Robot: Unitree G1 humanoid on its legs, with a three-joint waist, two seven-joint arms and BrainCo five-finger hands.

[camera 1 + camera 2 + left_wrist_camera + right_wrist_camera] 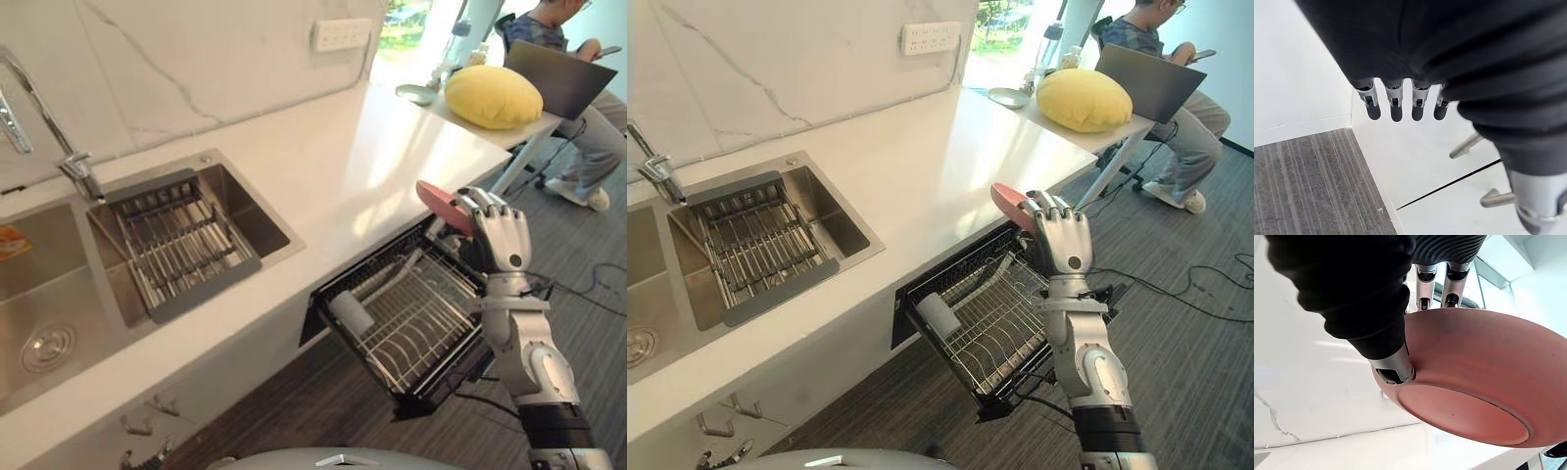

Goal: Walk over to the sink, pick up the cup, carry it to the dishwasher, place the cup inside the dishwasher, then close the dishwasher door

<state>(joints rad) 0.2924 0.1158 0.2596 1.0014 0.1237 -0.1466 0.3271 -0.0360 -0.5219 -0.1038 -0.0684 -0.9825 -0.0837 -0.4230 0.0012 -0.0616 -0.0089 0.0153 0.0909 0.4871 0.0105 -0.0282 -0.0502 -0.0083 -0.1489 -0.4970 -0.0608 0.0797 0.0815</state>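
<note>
My right hand (502, 238) pinches the pink bowl (441, 204), thumb on the outer wall near the foot and fingers over the rim, above the open dishwasher rack (416, 328). I judge the bowl rigid, smooth, light and breakable, so grip the rim firmly and set it down gently. My left hand (1396, 106) hangs with straight fingers beside the cabinet front (1425, 166).

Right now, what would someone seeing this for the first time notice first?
The pink bowl pinched in the right robot hand, above the pulled-out dishwasher rack under the white counter. Next comes the yellow cushion on the table at the counter's far end, beside a seated person with a laptop.
</note>
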